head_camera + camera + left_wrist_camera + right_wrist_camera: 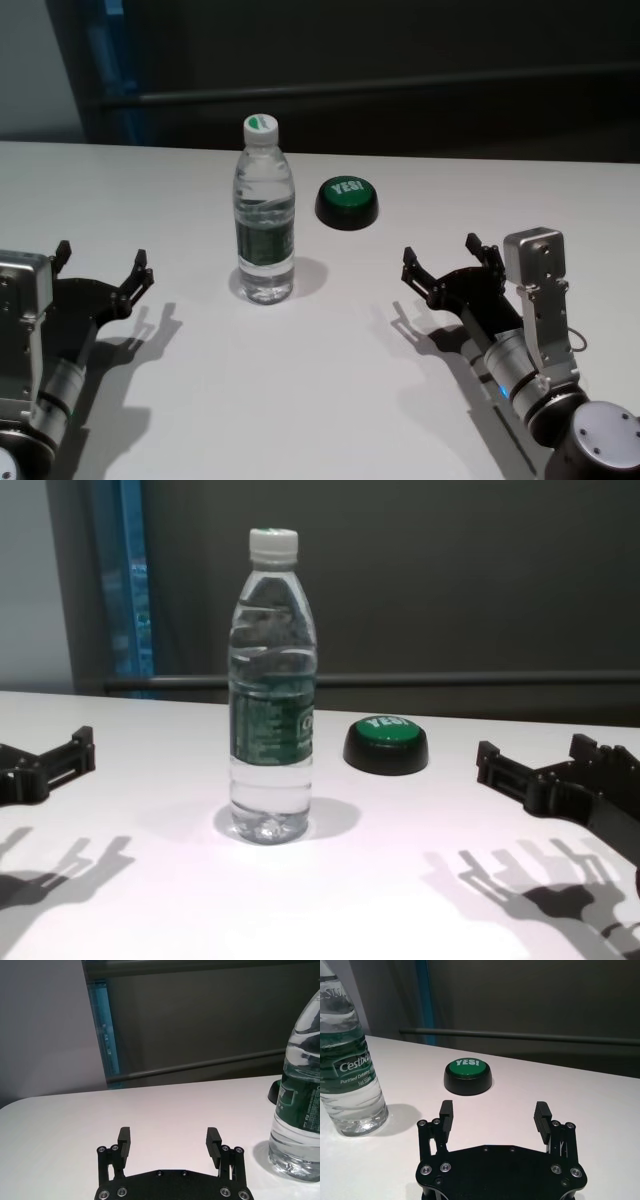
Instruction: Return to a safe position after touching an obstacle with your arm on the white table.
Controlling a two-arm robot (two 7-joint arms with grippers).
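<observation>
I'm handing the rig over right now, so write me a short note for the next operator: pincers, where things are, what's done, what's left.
Left pincer: open, empty, low over the white table at the robot's left, apart from the bottle.
Right pincer: open, empty, low at the robot's right.
Water bottle: upright near the table's middle, cap on, between the two arms, nothing touching it.
Green button: behind and to the right of the bottle, apart from it.
Done: both arms sit clear of the bottle, so the pull-back looks complete or nearly so.
Left: confirm the arms are in their safe pose; whether contact happened cannot be told from here.
</observation>
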